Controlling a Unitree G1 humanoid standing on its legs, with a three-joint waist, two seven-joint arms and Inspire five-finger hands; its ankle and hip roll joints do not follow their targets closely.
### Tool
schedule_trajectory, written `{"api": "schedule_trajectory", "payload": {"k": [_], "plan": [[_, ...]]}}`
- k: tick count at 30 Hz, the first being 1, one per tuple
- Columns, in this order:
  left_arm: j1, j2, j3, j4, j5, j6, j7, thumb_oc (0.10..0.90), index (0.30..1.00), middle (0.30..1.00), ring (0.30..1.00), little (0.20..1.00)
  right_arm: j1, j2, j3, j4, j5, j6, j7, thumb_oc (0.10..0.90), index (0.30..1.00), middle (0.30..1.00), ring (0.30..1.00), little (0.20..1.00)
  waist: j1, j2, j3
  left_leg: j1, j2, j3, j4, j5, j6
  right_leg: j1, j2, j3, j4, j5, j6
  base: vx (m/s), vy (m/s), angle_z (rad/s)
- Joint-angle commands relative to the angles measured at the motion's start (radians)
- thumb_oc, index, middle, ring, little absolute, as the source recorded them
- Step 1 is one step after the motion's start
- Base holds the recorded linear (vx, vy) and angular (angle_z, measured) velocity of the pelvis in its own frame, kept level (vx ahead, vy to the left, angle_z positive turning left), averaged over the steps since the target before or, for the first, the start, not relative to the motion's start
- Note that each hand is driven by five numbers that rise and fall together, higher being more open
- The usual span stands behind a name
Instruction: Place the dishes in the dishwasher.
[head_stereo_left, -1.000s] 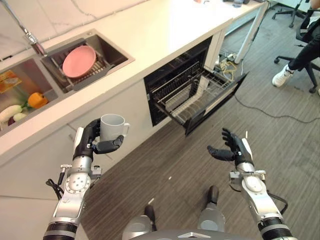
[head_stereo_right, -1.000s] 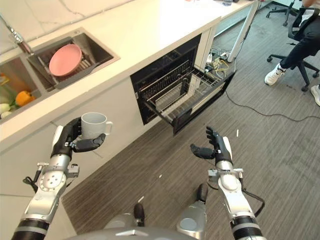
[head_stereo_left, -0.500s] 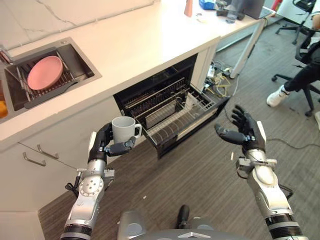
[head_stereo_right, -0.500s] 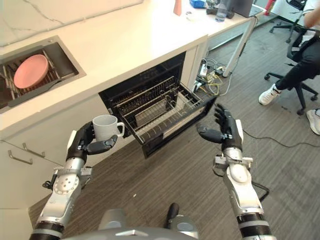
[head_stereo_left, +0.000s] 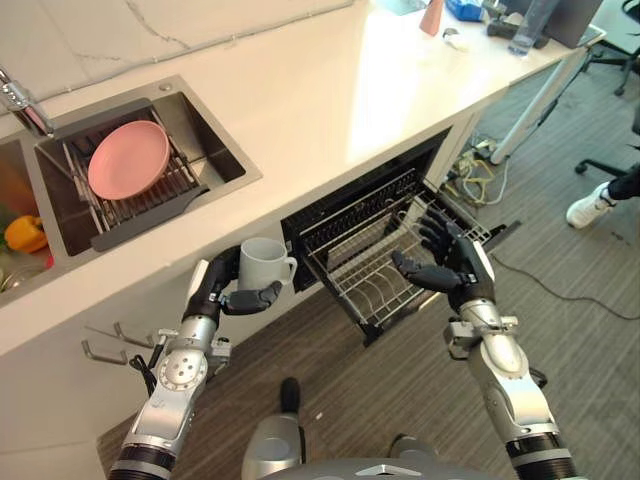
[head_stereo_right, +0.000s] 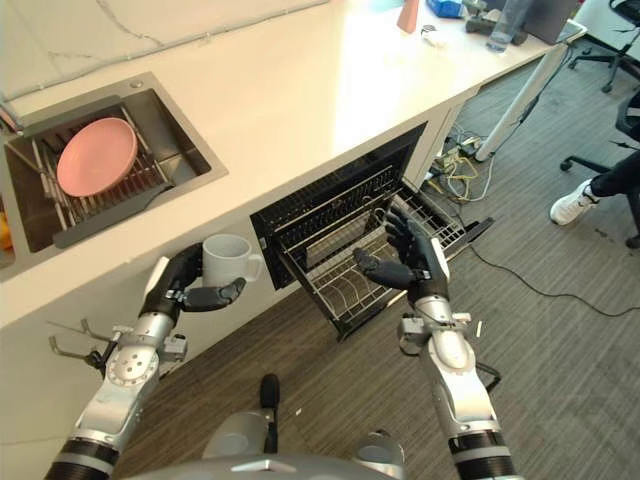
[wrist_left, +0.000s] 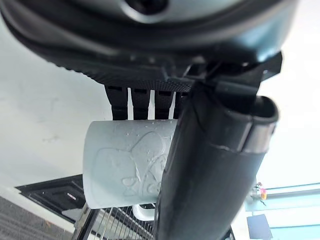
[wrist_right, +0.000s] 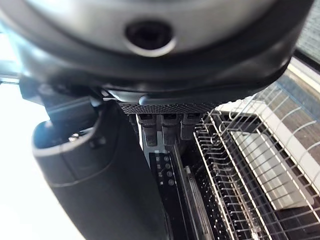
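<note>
I am gripping a white mug (head_stereo_left: 262, 265) in my left hand (head_stereo_left: 222, 291), beside the dishwasher's pulled-out rack (head_stereo_left: 375, 275). My right hand (head_stereo_left: 447, 270) is hovering open, empty, over that rack.

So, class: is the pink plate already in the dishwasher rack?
No, the pink plate rests on the wire rack in the sink, not in the dishwasher rack.

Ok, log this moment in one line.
left hand: shut on mug | right hand: open, over rack | plate: in sink
</note>
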Motion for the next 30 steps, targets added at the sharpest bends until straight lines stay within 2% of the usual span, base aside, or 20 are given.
{"api": "schedule_trajectory", "payload": {"k": [1, 4, 8, 11, 16, 20, 24, 26, 30], "plan": [[-0.11, 0.053, 0.066, -0.131, 0.012, -0.102, 0.042, 0.4, 0.3, 0.3, 0.3, 0.3, -0.062, -0.027, -0.017, -0.042, 0.061, -0.078, 0.016, 0.8, 0.9, 0.9, 0.9, 0.9, -0.005, 0.015, -0.091, 0.027, 0.049, -0.027, 0.048, -0.102, -0.065, -0.103, -0.016, 0.013, 0.046, -0.056, 0.064, 0.09, 0.07, -0.36], [-0.154, 0.049, 0.028, -0.121, -0.005, -0.104, 0.028, 0.4, 0.3, 0.3, 0.3, 0.3, -0.058, -0.027, -0.009, -0.049, 0.118, -0.072, 0.041, 0.8, 0.9, 0.9, 0.9, 0.9, -0.025, 0.005, -0.093, 0.04, 0.036, -0.031, 0.03, -0.102, -0.068, -0.105, 0.013, 0.046, -0.081, -0.047, 0.063, 0.1, 0.025, -0.19], [-0.172, 0.025, -0.006, -0.1, -0.027, -0.101, 0.002, 0.4, 0.3, 0.3, 0.3, 0.3, -0.038, -0.026, 0.009, -0.071, 0.165, -0.067, 0.066, 0.8, 0.9, 0.9, 0.9, 0.9, -0.031, -0.014, -0.125, 0.068, 0.042, -0.01, -0.011, -0.097, -0.082, -0.049, 0.016, 0.007, -0.198, -0.012, 0.068, 0.12, -0.051, 0.18], [-0.186, 0.019, -0.025, -0.094, -0.051, -0.095, -0.012, 0.4, 0.3, 0.3, 0.3, 0.3, -0.03, -0.033, 0.02, -0.08, 0.201, -0.063, 0.077, 0.8, 0.9, 0.9, 0.9, 0.9, -0.037, -0.015, -0.139, 0.085, 0.056, -0.006, -0.024, -0.095, -0.094, -0.023, 0.027, -0.002, -0.238, -0.01, 0.065, 0.11, -0.085, 0.12], [-0.214, 0.0, -0.058, -0.083, -0.132, -0.097, -0.049, 0.4, 0.3, 0.3, 0.3, 0.3, -0.016, -0.041, 0.054, -0.089, 0.291, -0.044, 0.113, 0.8, 0.9, 0.9, 0.9, 0.9, -0.055, -0.004, -0.166, 0.129, 0.081, 0.004, -0.061, -0.087, -0.118, 0.024, 0.057, -0.001, -0.308, -0.014, 0.059, 0.1, -0.058, -0.11], [-0.243, -0.007, -0.068, -0.081, -0.16, -0.102, -0.058, 0.4, 0.3, 0.3, 0.3, 0.3, -0.006, -0.038, 0.085, -0.101, 0.353, -0.032, 0.146, 0.8, 0.9, 0.9, 0.9, 0.9, -0.066, 0.007, -0.178, 0.151, 0.097, 0.02, -0.07, -0.084, -0.131, 0.029, 0.067, 0.005, -0.315, -0.022, 0.059, 0.08, -0.057, -0.17], [-0.253, -0.007, -0.075, -0.079, -0.164, -0.106, -0.064, 0.4, 0.3, 0.3, 0.3, 0.3, -0.002, -0.039, 0.094, -0.1, 0.375, -0.027, 0.16, 0.8, 0.9, 0.9, 0.9, 0.9, -0.069, 0.009, -0.181, 0.156, 0.101, 0.024, -0.072, -0.084, -0.134, 0.031, 0.07, 0.009, -0.315, -0.025, 0.06, 0.02, -0.016, -0.15], [-0.31, -0.013, -0.112, -0.06, -0.18, -0.106, -0.065, 0.4, 0.3, 0.3, 0.3, 0.3, 0.001, -0.039, 0.126, -0.114, 0.444, -0.019, 0.18, 0.8, 0.9, 0.9, 0.9, 0.9, -0.083, 0.021, -0.189, 0.173, 0.108, 0.037, -0.079, -0.084, -0.139, 0.036, 0.077, 0.016, -0.315, -0.033, 0.058, 0.06, -0.037, -0.02], [-0.36, -0.01, -0.142, -0.045, -0.193, -0.109, -0.072, 0.4, 0.3, 0.3, 0.3, 0.3, -0.001, -0.05, 0.135, -0.123, 0.478, -0.011, 0.193, 0.8, 0.9, 0.9, 0.9, 0.9, -0.099, 0.034, -0.195, 0.185, 0.111, 0.046, -0.083, -0.086, -0.14, 0.038, 0.081, 0.026, -0.315, -0.037, 0.057, 0.04, -0.019, -0.02]]}}
